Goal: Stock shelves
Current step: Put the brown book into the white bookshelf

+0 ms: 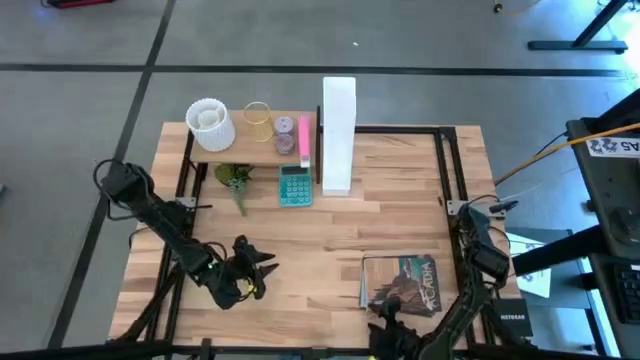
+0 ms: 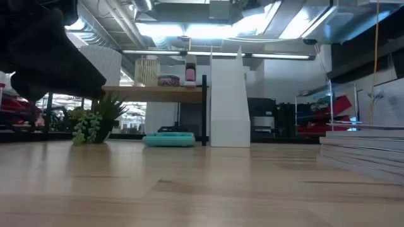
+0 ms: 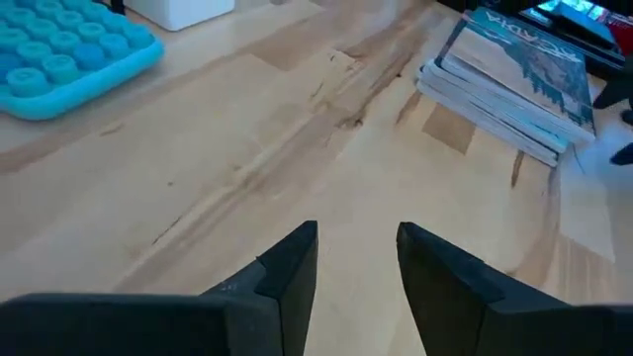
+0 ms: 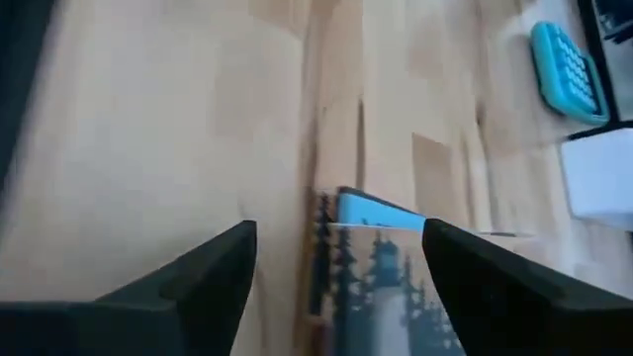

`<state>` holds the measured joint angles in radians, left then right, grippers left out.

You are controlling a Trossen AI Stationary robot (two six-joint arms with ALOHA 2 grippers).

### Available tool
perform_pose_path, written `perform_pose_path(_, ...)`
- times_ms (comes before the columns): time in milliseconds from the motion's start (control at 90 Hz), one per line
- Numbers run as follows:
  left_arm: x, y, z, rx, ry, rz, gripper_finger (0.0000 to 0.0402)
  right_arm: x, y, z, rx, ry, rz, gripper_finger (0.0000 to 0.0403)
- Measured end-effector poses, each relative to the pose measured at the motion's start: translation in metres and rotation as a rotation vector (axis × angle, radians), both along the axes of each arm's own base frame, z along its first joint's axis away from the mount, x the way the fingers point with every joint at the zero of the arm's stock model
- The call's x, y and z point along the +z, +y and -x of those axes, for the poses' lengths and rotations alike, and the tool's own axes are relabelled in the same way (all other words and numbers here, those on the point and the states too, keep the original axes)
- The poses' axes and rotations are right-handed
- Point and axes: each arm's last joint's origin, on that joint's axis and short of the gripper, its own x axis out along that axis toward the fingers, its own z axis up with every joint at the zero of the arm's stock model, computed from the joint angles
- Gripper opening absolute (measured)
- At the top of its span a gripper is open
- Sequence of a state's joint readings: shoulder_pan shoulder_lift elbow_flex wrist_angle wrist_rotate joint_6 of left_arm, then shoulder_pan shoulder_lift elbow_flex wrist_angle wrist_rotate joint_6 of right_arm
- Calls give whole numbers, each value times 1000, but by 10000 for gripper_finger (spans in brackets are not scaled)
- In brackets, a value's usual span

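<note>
Both tools [image 1: 262, 268] [image 1: 392, 322] sit well apart from shelf [image 1: 262, 147].

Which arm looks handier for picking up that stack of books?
The right one, probably. Its open tool already hangs over the books, while the left tool sits empty across the table.

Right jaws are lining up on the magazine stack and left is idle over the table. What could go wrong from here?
The right gripper hangs open over the edge of the stacked magazines; a grasp there may lift only the top copy or fan the stack. The shelf already holds a white cup, a glass and small items, so placing there risks knocking them. The white file box is tall and narrow, and could tip.
</note>
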<state>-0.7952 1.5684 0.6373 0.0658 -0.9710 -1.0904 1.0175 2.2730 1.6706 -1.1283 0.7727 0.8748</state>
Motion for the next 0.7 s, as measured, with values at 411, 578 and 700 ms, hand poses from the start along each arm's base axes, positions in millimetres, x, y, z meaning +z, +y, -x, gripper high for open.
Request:
perform_pose_path(411,0,4,-3,18,0,1,125,-2,-8,1,-32,78,20,208)
perform_pose_path(578,0,4,-4,17,4,6,125,-1,-10,3,-101,54,3,187)
perform_pose_path(700,0,4,-4,15,5,8,125,-2,-11,2,-132,81,-28,166)
